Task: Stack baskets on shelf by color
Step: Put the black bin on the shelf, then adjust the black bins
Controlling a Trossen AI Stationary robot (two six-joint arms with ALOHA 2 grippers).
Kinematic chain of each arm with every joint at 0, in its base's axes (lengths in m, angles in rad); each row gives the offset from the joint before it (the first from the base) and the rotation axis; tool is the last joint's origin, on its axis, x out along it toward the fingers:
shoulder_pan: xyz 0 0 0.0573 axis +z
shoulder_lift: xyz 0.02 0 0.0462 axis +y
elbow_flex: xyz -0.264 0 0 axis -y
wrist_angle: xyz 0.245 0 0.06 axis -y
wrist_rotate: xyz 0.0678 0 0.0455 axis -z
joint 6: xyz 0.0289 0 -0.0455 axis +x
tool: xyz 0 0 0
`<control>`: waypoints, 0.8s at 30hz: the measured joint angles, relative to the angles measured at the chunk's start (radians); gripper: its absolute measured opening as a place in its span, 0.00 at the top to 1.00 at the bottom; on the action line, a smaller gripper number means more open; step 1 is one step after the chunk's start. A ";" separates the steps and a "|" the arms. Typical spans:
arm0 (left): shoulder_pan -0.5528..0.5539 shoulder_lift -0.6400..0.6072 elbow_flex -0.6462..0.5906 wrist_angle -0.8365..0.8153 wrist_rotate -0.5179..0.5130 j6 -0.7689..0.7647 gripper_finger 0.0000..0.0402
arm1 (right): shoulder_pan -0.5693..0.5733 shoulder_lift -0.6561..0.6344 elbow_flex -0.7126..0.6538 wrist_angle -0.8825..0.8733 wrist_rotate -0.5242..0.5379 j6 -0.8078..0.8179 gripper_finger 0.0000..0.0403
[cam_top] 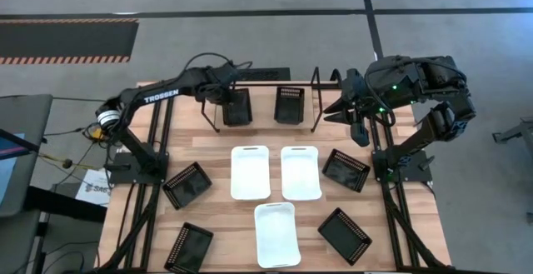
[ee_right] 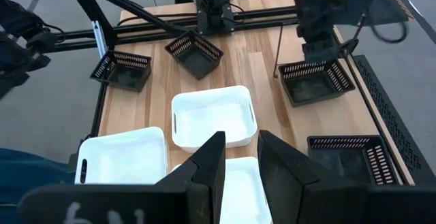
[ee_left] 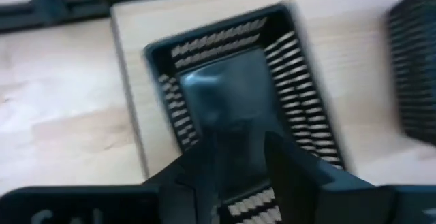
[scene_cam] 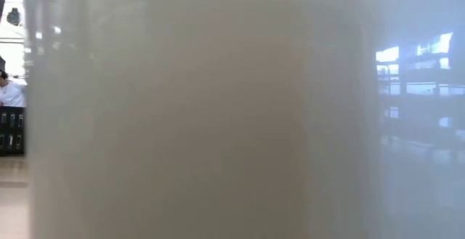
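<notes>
My left gripper (cam_top: 226,99) (ee_left: 242,142) is open and points down over a black mesh basket (cam_top: 238,107) (ee_left: 231,88). That basket stands on the wood base panel (ee_left: 129,81) of the shelf (cam_top: 315,99), between its upright loops. A second black basket (cam_top: 289,104) sits beside it on the shelf. Three white baskets (cam_top: 250,172) (cam_top: 301,172) (cam_top: 276,234) lie mid-table, with several black baskets (cam_top: 186,184) around them. My right gripper (cam_top: 337,112) (ee_right: 240,139) is open, empty and held high at the far right. My left gripper comes from above, slanting down, with its fingers over the black basket, near one long side wall. Whether they touch that wall I cannot tell. The basket rests flat on the shelf's base panel.
Black baskets lie loose at the table's left (cam_top: 189,247) and right (cam_top: 346,169) (cam_top: 344,235). A white basket wall (scene_cam: 203,108) fills the low view. The shelf's loop dividers (cam_top: 208,112) stand close to my left gripper. Bare wood shows between the shelf and the white baskets.
</notes>
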 joint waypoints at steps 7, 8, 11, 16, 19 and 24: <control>-0.047 -0.001 0.189 -0.128 0.014 0.132 0.79 | 0.000 0.006 -0.006 -0.023 0.007 -0.001 0.80; -0.060 -0.001 0.225 -0.163 0.009 0.157 0.82 | 0.000 0.009 -0.013 -0.032 0.014 -0.001 0.83; -0.115 -0.003 0.330 -0.290 -0.026 0.226 0.94 | 0.000 0.020 -0.038 -0.056 0.084 -0.001 0.96; -0.283 -0.005 0.485 -0.579 -0.230 0.217 0.99 | 0.001 0.054 -0.134 -0.042 0.228 0.033 0.99; -0.424 -0.031 0.515 -0.680 -0.404 0.103 1.00 | -0.005 0.084 -0.212 -0.010 0.276 0.033 0.99; -0.668 -0.146 0.481 -0.668 -0.534 -0.100 1.00 | -0.066 0.152 -0.340 0.146 0.223 0.013 0.99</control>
